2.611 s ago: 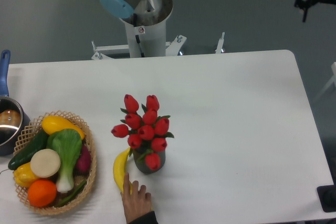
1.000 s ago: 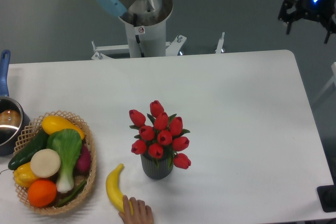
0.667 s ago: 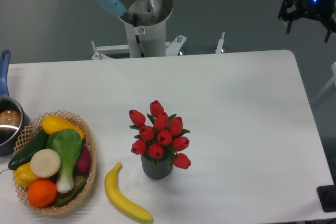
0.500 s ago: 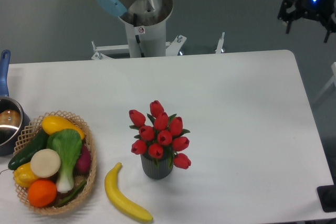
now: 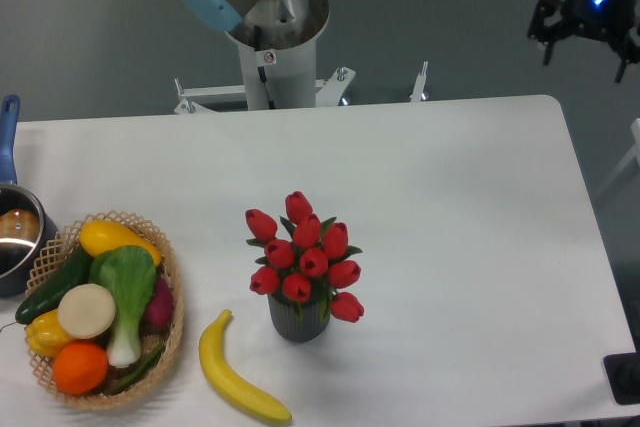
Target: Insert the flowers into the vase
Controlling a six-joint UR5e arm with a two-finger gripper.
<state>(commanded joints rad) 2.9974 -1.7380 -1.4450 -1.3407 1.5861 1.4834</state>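
A bunch of red tulip buds with green leaves (image 5: 304,257) stands in a small dark grey ribbed cylinder vase (image 5: 297,319) a little left of centre in the lower half of the frame, on a white desk (image 5: 460,247). The stems go down into the mouth of the vase, and the buds spread wider than it, one bud hanging over its right rim. The vase stands upright on the desk.

Just to the lower left of the vase, a yellow banana (image 5: 233,371) lies on the desk, near the vase but not touching it. Further left, at the lower left of the frame, a woven wicker basket (image 5: 170,317) holds a yellow squash, a dark green cucumber, a leafy green bok choy, a pale round disc-shaped item, a yellow pepper, an orange and a dark pink item. At the left edge a steel pot with a blue handle (image 5: 14,227) sits touching or just beside the basket rim.

The grey arm base with a light blue cap (image 5: 258,17) rises behind the far edge of the desk at upper centre. The black claw (image 5: 588,29) is at the upper right corner of the frame, off beyond the desk and well apart from the vase; its fingers stand apart, with nothing between them.
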